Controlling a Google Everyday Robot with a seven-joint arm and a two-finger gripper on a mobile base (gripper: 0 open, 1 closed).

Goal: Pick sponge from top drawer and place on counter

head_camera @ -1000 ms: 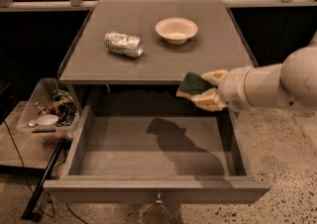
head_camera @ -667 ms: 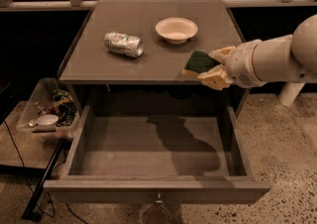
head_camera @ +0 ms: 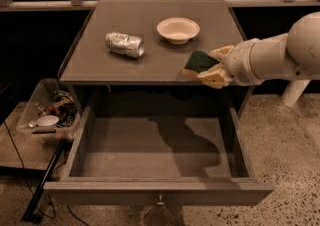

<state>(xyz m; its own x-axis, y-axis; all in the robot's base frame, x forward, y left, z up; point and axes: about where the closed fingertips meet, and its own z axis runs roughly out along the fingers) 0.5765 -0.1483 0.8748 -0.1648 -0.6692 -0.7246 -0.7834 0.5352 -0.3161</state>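
My gripper (head_camera: pixel 214 64) reaches in from the right and is shut on the sponge (head_camera: pixel 199 61), a small pad with a dark green top over yellow foam. It holds the sponge over the front right part of the counter (head_camera: pixel 120 70), close above its surface. The top drawer (head_camera: pixel 155 192) stands pulled open below, and its floor shows only shadow. A small metal knob (head_camera: pixel 160 201) sits on its front panel.
A crushed silver can (head_camera: pixel 124 44) lies on the counter's left middle. A cream bowl (head_camera: pixel 178 30) stands near the counter's middle, just behind the sponge. A clear plastic bin of clutter (head_camera: pixel 49 114) sits on the floor at the left. A window rail runs along the back.
My gripper has carried the sponge up and back, from over the drawer's right rear corner to over the counter's front right part.
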